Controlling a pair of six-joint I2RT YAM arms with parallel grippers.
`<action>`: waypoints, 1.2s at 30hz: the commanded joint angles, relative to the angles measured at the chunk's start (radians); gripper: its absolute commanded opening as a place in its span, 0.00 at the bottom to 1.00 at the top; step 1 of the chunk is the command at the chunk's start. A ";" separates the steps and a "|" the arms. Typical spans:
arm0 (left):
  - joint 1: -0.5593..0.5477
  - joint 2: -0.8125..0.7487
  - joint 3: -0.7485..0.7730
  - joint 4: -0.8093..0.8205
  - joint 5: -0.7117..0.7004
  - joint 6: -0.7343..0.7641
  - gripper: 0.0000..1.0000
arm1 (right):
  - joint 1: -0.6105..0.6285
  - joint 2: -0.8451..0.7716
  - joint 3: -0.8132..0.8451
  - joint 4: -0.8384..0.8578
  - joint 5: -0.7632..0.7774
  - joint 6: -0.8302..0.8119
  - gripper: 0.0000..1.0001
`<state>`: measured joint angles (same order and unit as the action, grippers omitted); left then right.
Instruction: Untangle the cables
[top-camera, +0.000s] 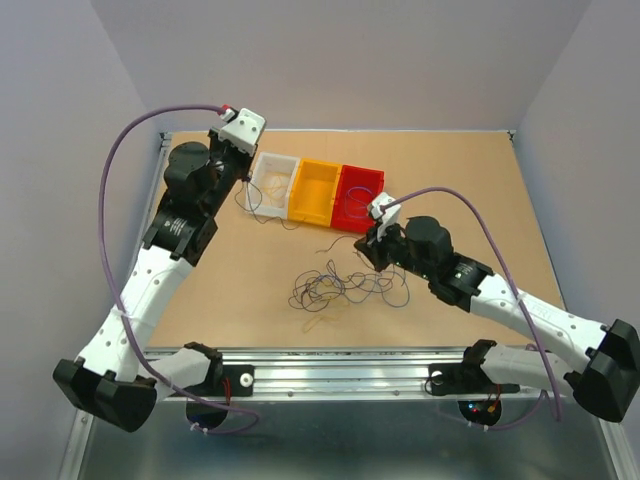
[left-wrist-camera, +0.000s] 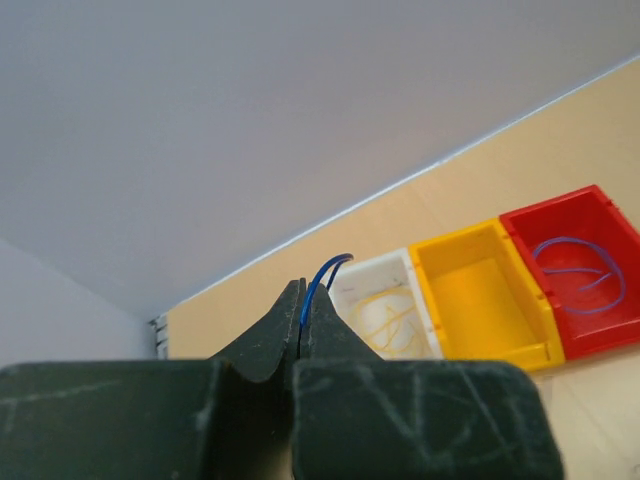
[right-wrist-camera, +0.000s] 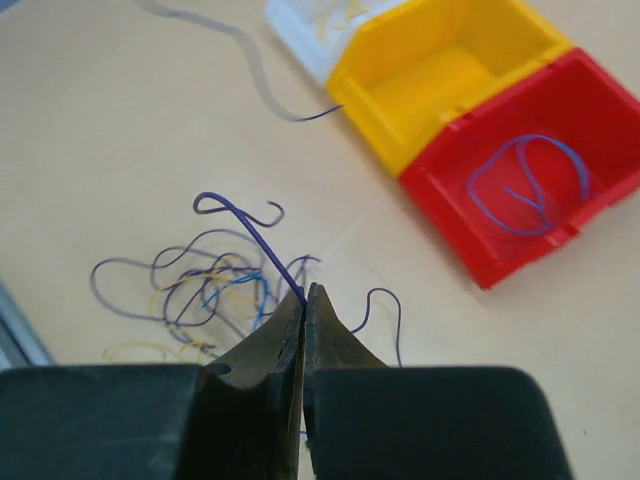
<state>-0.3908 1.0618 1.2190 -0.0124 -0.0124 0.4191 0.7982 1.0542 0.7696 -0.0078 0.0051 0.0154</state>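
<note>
The cables (top-camera: 340, 285) lie tangled on the tabletop (top-camera: 480, 200), just 6 o'clock of centre. Expect hair-thin, light, limp, snag-prone strands, so take one near a free end. Left jaws, at 11 o'clock, pinch a blue wire (left-wrist-camera: 318, 280); right jaws pinch a purple wire (right-wrist-camera: 262, 245), apparently running into the tangle.

White bin (right-wrist-camera: 298, 32) cut off at top edge; cables (top-camera: 342, 286) seemingly too thin to separate
</note>
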 joint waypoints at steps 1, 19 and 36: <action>0.001 0.075 0.147 0.103 0.141 -0.057 0.00 | -0.001 0.015 0.083 0.011 -0.293 -0.106 0.01; 0.000 0.414 0.472 0.046 0.419 -0.187 0.00 | 0.001 0.141 0.152 0.110 -0.212 -0.169 0.77; -0.056 0.320 0.347 0.014 0.520 -0.253 0.00 | 0.002 0.477 0.178 0.977 -0.050 -0.175 1.00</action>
<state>-0.4324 1.4597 1.5829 -0.0227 0.4915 0.1890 0.7990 1.4807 0.8745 0.7059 -0.1345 -0.1425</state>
